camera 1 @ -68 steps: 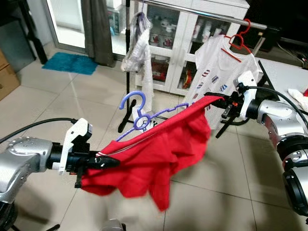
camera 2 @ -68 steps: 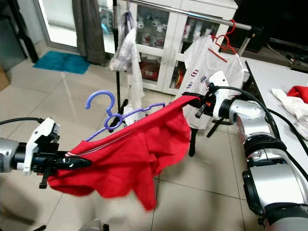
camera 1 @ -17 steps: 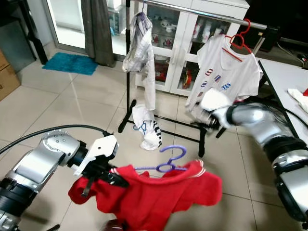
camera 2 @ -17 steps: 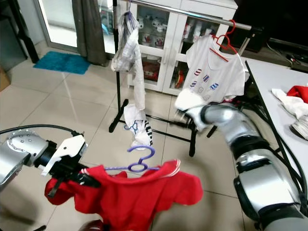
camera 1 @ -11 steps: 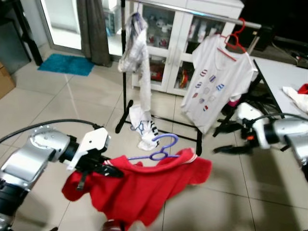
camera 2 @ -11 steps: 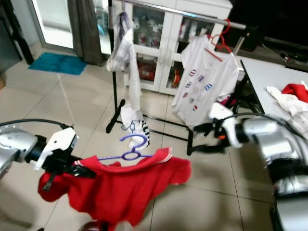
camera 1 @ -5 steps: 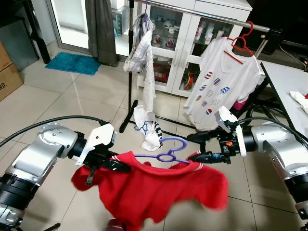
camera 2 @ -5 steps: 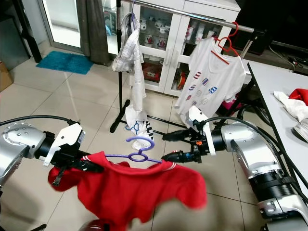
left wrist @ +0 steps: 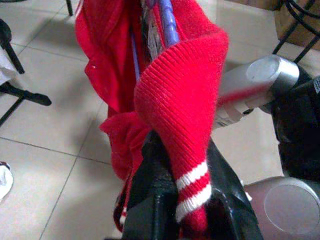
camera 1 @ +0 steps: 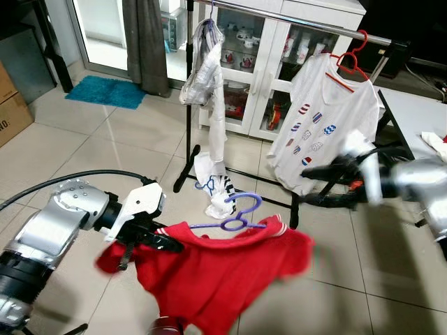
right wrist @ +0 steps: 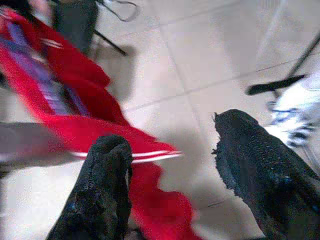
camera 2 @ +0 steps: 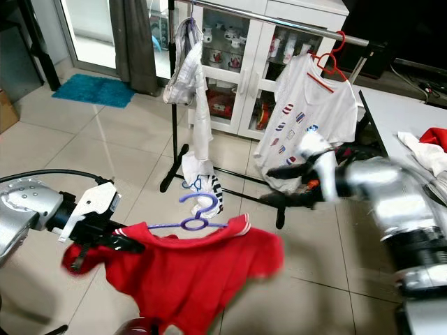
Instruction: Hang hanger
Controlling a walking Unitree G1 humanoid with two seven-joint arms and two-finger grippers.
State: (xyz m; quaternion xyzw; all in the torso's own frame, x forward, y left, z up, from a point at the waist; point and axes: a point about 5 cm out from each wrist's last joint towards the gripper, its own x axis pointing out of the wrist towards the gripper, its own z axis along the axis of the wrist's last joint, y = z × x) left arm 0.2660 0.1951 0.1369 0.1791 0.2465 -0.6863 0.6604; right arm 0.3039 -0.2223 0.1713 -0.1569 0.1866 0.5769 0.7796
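**Red shirt on hanger, rail not yet reached**

Eye views: left hand (camera 1: 150, 239) pinches the red knit shirt (camera 1: 216, 269) carrying the purple plastic hanger (camera 1: 234, 213); right hand (camera 1: 328, 185), spread, hangs apart.

Wrist views: left fingers clamp the striped collar. Next, probably regrip and lift toward the metal clothes rail (camera 1: 307, 23).

bright daylight from doorway (camera 1: 105, 28); right arm (camera 1: 391, 178) motion-blurred; wrist views soft

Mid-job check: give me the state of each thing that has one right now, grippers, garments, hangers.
left gripper: shut on the red shirt's collar
right gripper: open, holding nothing
red shirt: draped on the purple hanger, off the rail
purple hanger: inside the shirt, hook free
white t-shirt: hung on the rail by a red hanger
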